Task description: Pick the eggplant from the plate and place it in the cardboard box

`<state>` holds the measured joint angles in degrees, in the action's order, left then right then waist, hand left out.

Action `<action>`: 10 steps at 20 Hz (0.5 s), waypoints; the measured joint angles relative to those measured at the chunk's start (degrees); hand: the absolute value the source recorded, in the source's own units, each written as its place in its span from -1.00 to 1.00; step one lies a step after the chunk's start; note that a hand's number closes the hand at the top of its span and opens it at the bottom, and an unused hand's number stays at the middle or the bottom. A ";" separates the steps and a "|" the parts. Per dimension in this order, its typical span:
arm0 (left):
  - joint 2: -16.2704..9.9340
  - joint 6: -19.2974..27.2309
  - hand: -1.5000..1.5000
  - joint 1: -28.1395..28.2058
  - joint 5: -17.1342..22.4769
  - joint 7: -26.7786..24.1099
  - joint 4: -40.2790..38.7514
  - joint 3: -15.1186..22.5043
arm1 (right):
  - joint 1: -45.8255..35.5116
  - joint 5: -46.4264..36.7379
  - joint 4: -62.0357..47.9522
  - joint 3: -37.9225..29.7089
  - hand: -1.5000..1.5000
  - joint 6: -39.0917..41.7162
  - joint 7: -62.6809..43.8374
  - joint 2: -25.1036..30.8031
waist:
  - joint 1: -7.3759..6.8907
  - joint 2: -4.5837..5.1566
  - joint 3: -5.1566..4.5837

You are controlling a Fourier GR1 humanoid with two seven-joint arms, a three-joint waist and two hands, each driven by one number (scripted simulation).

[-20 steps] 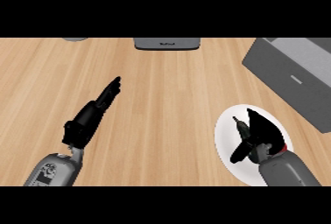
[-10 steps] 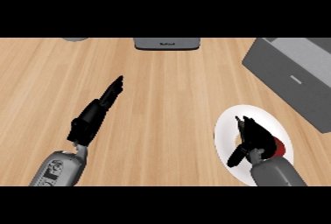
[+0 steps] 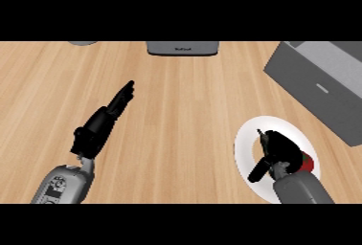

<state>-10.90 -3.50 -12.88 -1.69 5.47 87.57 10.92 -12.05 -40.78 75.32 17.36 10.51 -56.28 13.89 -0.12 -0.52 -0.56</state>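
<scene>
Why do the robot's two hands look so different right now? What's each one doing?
The left hand lies stretched out with straight fingers over bare counter, while the right hand is curled over the white plate. The left hand touches nothing; the right hand covers something on the plate, with only a bit of red showing beside it. Both are black hands on grey forearms coming in from the lower edge.
</scene>
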 measured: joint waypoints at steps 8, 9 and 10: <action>0.79 -0.96 0.00 1.35 -0.82 -0.26 0.54 -0.27 | -0.53 -3.78 -2.07 -0.05 1.00 -0.91 4.22 0.99 | -0.14 -0.52 -0.51; 0.93 -1.09 0.00 0.67 -0.89 -0.65 -0.48 -0.60 | -0.76 -4.60 -2.44 0.08 1.00 -1.33 4.44 0.99 | -0.08 -0.52 -0.54; 1.13 -1.05 0.00 0.65 -1.15 -1.67 -1.54 -0.79 | -0.73 -5.49 -2.36 0.32 1.00 -1.81 4.49 1.00 | -0.02 -0.50 -0.53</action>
<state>-9.77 -4.55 -12.23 -2.84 3.79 86.03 10.13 -12.78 -46.27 72.96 17.68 8.70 -51.80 14.89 -0.15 -1.03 -1.09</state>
